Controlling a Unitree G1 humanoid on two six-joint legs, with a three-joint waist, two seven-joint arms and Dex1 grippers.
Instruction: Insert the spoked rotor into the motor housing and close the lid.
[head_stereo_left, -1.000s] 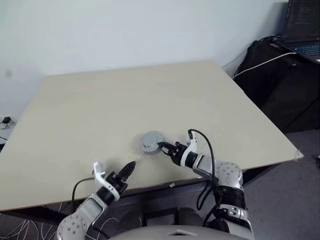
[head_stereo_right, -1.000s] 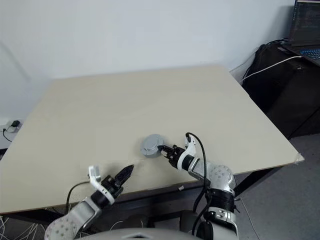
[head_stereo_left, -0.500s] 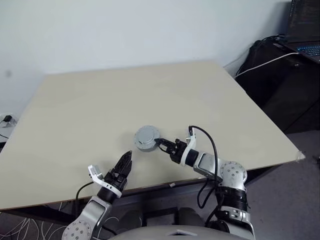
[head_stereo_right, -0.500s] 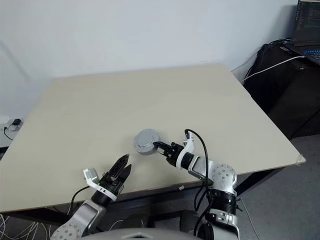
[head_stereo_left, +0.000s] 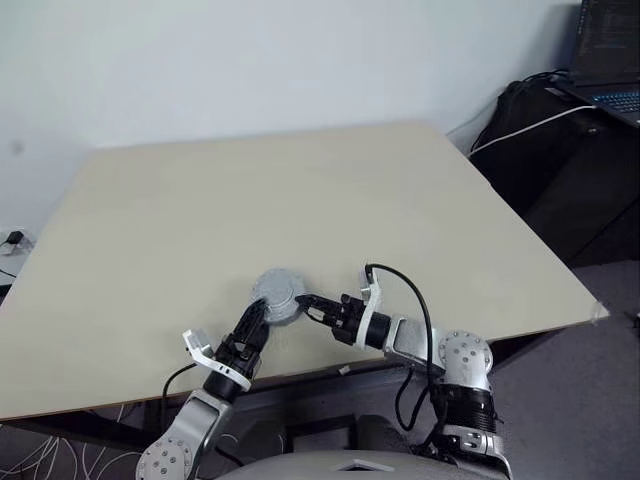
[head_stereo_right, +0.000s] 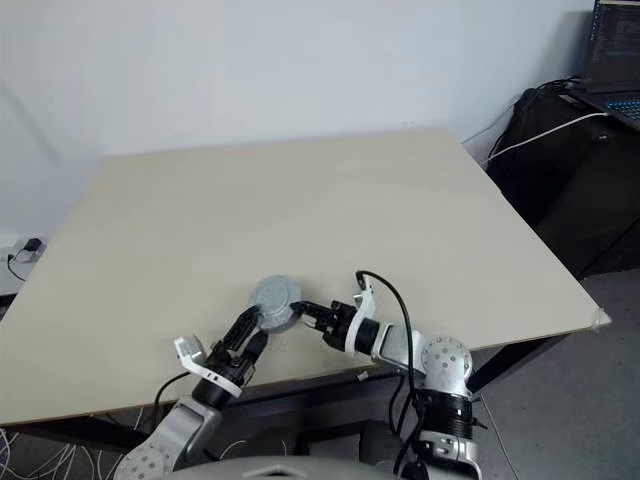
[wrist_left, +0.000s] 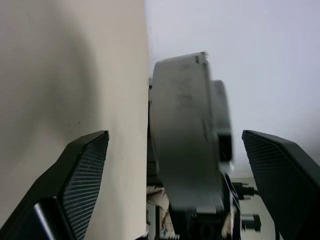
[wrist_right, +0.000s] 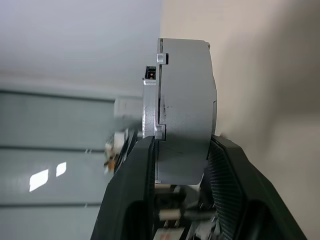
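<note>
A thick round silver-grey motor housing sits smooth face up, close over the table (head_stereo_left: 250, 190) near its front edge. My right gripper (head_stereo_left: 306, 303) is shut on the housing's right rim, its fingers (wrist_right: 140, 165) clamped across the whole thickness. A thinner grey layer (wrist_right: 150, 100) lies against the housing; I cannot tell what it is. My left gripper (head_stereo_left: 256, 322) stands open, with its fingers (wrist_left: 85, 165) on either side of the housing (wrist_left: 182, 130) and not touching it. The spoked rotor is hidden.
The table's front edge (head_stereo_left: 300, 375) runs just beneath both wrists. A dark bag (head_stereo_left: 560, 150) with a white cable and a laptop (head_stereo_left: 610, 60) stand beyond the table's right side.
My right gripper has carried the motor housing left and toward the front edge. My left gripper has opened and moved up to the housing, so its fingers now flank it.
</note>
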